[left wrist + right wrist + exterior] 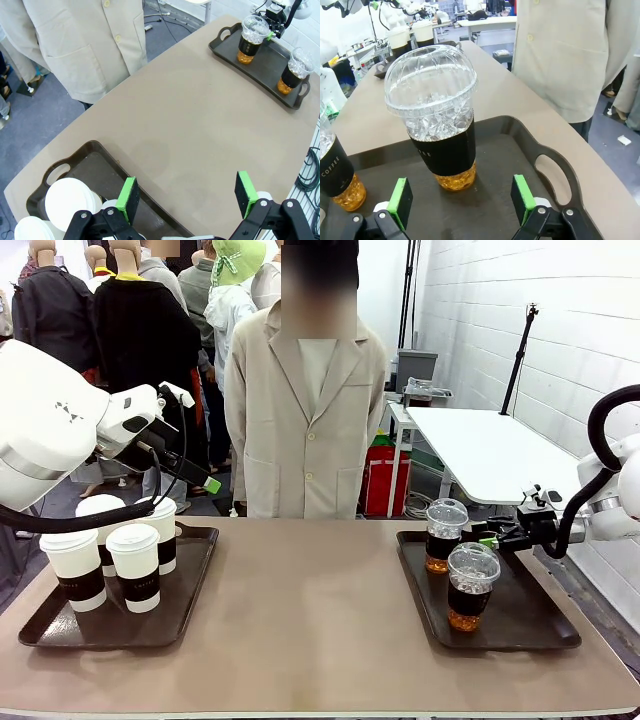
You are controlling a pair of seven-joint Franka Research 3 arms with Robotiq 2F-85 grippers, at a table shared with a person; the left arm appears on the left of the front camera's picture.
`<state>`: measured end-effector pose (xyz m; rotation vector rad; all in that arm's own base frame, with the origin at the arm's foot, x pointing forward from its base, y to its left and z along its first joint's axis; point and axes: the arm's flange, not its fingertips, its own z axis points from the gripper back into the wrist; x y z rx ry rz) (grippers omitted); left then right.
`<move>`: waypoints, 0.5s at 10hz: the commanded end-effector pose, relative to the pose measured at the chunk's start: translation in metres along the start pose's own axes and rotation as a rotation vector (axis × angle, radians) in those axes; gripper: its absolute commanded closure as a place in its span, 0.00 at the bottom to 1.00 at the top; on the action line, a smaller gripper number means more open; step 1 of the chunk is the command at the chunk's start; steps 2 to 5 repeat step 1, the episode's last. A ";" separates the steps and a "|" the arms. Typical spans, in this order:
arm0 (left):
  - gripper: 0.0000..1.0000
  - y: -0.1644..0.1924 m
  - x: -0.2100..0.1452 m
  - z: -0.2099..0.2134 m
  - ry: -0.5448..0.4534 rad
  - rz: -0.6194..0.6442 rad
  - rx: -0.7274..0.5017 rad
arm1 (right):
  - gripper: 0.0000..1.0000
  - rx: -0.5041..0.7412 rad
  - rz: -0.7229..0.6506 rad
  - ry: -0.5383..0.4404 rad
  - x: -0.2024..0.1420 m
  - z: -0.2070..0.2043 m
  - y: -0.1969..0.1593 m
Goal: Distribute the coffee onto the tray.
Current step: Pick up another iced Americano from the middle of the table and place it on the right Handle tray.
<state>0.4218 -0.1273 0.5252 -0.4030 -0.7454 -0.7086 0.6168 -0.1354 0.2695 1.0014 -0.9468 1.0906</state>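
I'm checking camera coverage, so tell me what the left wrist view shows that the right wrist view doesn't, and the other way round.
Left wrist only: the left gripper up close, open above the table edge beside the left tray of white-lidded paper cups, and the whole right tray.
Right wrist only: the right gripper up close, open just short of the far iced cup, whose dark sleeve carries print.
Both: the two iced cups, including the near iced cup, the table and the person's beige coat.

White brick wall (500, 300), white table (490, 450)
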 end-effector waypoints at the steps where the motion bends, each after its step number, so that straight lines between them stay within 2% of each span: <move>1: 0.00 0.002 0.000 -0.001 -0.009 0.014 -0.017 | 0.00 0.005 0.001 -0.002 0.001 0.000 0.001; 5: 0.00 0.002 0.000 -0.001 -0.009 0.014 -0.017 | 0.00 0.005 0.001 -0.002 0.001 0.000 0.001</move>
